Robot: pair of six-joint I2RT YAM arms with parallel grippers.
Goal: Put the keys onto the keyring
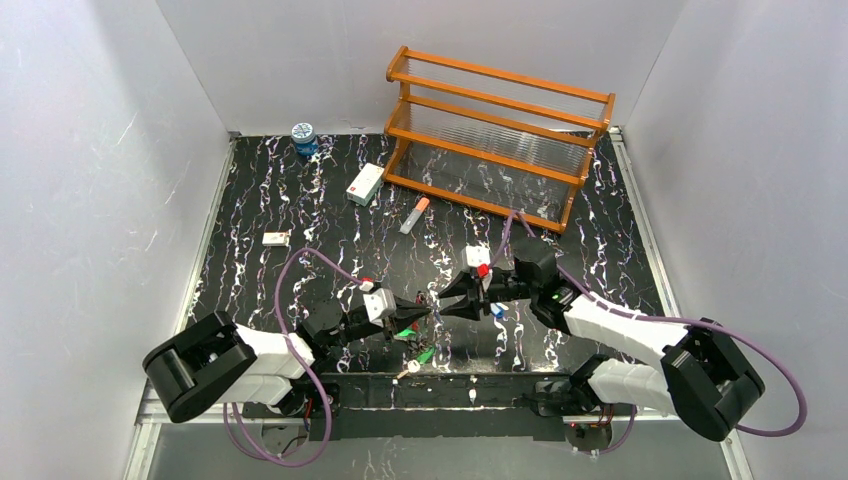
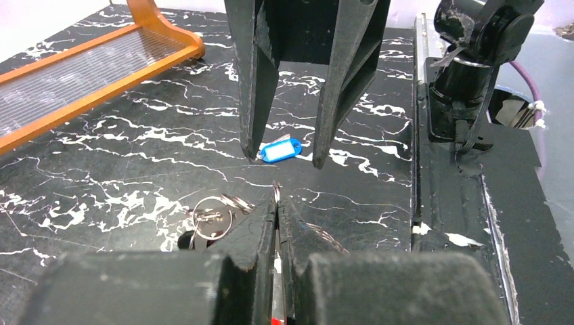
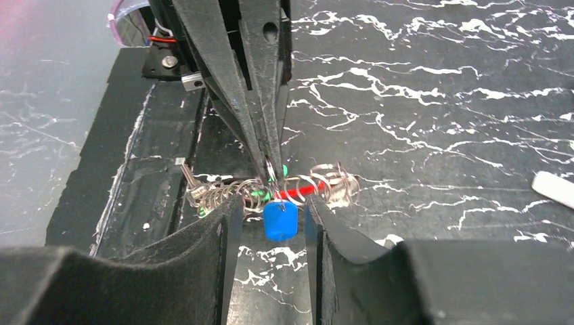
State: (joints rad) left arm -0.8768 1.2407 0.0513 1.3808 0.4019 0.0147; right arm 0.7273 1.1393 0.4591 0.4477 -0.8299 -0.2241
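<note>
Right wrist view first. We have the left gripper (image 3: 269,162) pointing in from twelve o'clock, fingers pressed together on the silvery metal of a small blue-headed key, over the black white-veined table (image 3: 440,101). At six o'clock the right gripper (image 3: 274,208) stands spread and grips nothing. That key's blue plastic head (image 3: 279,222) shows in the gap, touching neither finger. Small keys with green plastic heads (image 3: 257,196) bunch at the loop, and we count at least two. Silvery split rings (image 3: 335,181) tangle at three and nine o'clock of the pinch.

Over to the left wrist view. It's the same pinch at six o'clock, the key's metal between closed fingers. Another blue-headed key lies at twelve o'clock, flat on the table between the right gripper's open fingers and apart from the loop.

Now the top view. One loop, two grippers meeting mid-table. Two green heads sit at six o'clock of the left gripper and one blue at four o'clock of the right. Toward twelve o'clock we count one orange wooden rack (image 1: 500,130), one blue-lidded jar (image 1: 303,137), one white box (image 1: 365,184), one orange-and-white tube (image 1: 414,215) and one small white card (image 1: 276,238).

Our read is that the green ones look gathered at the ring, though we cannot tell whether each is threaded. The blue ones look to be off it, so those are left.
</note>
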